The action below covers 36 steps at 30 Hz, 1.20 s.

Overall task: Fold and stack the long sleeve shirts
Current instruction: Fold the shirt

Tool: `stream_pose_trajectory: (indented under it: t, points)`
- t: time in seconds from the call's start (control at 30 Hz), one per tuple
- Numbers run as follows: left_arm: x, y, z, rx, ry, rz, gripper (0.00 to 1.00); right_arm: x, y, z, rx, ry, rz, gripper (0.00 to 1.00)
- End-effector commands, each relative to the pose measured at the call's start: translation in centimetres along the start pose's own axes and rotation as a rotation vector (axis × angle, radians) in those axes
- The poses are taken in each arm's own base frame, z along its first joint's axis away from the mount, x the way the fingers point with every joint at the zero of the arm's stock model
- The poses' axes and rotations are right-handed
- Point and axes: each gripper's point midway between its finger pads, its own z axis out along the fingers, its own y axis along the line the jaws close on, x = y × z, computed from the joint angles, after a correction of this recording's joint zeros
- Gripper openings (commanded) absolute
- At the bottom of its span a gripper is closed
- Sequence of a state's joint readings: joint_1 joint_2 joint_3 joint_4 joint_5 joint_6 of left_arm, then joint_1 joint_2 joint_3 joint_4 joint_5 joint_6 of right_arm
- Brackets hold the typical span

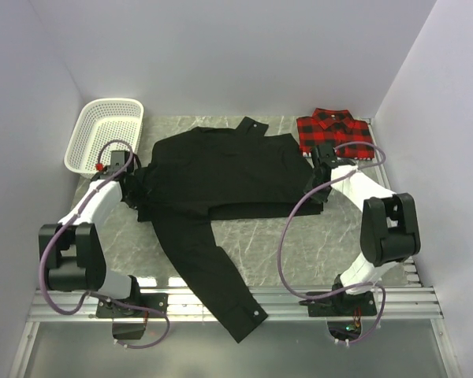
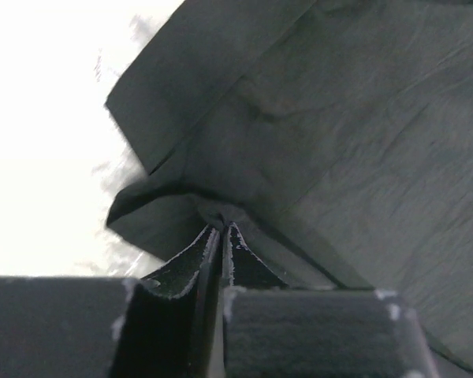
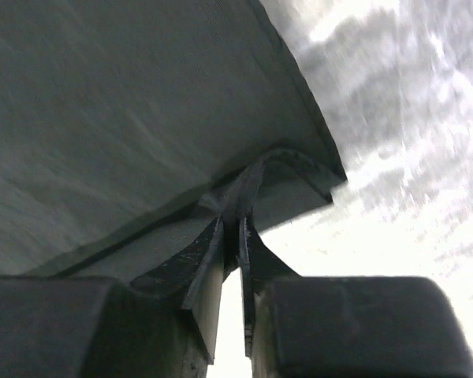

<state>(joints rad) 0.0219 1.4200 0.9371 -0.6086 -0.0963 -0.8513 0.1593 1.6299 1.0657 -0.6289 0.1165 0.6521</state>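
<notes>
Top external view shows the black shirt (image 1: 221,177) spread across the desk (image 1: 323,244), one sleeve (image 1: 213,276) trailing to the near edge, and the plaid shirt (image 1: 335,130) folded at the far right corner. The left claw (image 2: 222,228) and the right claw (image 3: 238,224) are each nearly closed, pinching a fold at the black shirt's side edges. The cloth looks light and limp and will likely sag, so doubled hems should give the firmest hold.

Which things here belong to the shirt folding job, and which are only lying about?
For the job:
black shirt, partly folded
plaid shirt, folded, far right
left pincer and right pincer, both gripping the black shirt

Lying about:
basket, far left
</notes>
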Motion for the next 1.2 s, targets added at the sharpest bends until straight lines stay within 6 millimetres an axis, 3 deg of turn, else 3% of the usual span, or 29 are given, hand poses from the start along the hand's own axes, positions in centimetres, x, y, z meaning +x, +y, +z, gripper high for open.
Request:
stream_pose_trajectory:
  t: [0.0, 0.13, 0.3, 0.47, 0.67, 0.87, 1.17]
  points:
    - [-3.0, -2.5, 0.0, 0.065, -0.092, 0.019, 0.1, -3.0, 1.3, -0.3, -0.013, -0.081, 0.005, 0.22]
    - [-3.4, -3.3, 1.0, 0.073, -0.086, 0.027, 0.2, -4.2, 2.3, -0.3, -0.028, -0.104, 0.023, 0.44]
    - [-4.3, -4.8, 1.4, 0.106, -0.096, 0.019, 0.33, -6.5, 3.1, -1.2, -0.034, -0.176, 0.033, 0.58]
    - [-5.3, -5.7, 1.2, 0.128, -0.123, 0.029, 0.48, -8.0, 3.6, -3.9, -0.101, -0.274, 0.008, 0.61]
    - [-6.6, -5.4, 0.5, 0.132, -0.167, 0.041, 0.67, -6.0, 6.3, -5.6, -0.354, -0.287, -0.061, 0.61]
    - [-5.5, -4.8, 0.7, 0.138, -0.15, 0.046, 0.66, -3.2, 7.8, -3.2, -0.447, -0.174, -0.071, 0.59]
    - [-1.6, -1.6, 3.8, 0.082, -0.039, -0.017, 0.63, -2.7, 6.3, 1.6, -0.397, -0.105, 0.017, 0.56]
